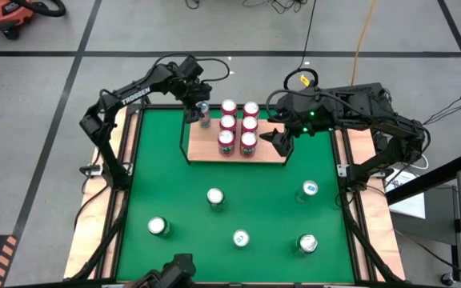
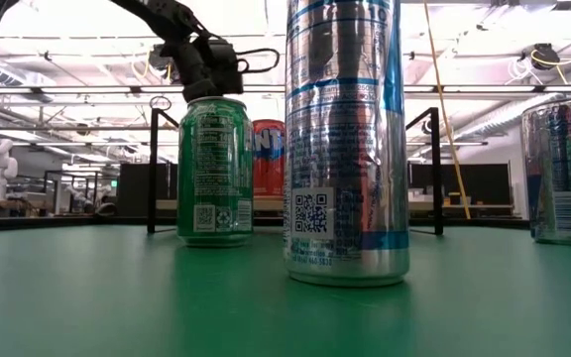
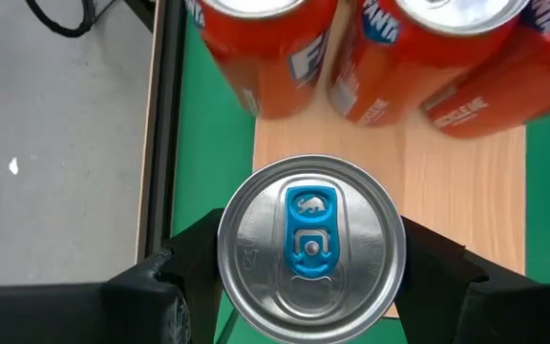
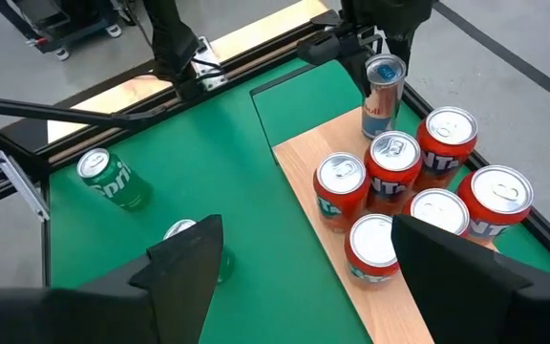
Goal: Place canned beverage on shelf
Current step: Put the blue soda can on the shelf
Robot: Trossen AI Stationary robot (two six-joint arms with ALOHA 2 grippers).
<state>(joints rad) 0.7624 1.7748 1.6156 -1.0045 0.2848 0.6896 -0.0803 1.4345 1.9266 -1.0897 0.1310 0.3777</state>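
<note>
The placing step is in hand. The left gripper (image 1: pixel 203 110) has its fingers (image 3: pixel 184 272) closed around a slim silver can (image 3: pixel 311 247) with a blue tab, holding it upright at the far left corner of the shelf (image 1: pixel 270 154) — over or on the board, just beside the six red cans (image 1: pixel 238 126) already grouped there. Whether the can's base rests on the wood cannot be told. The right gripper (image 1: pixel 281 141) waits with its fingers spread and empty, near the shelf's right edge.

Next, by the look of it, the left arm needs to settle the can flat on the board — clear of the red cans and the black rail (image 1: pixel 185 132) — then release and lift straight away.
</note>
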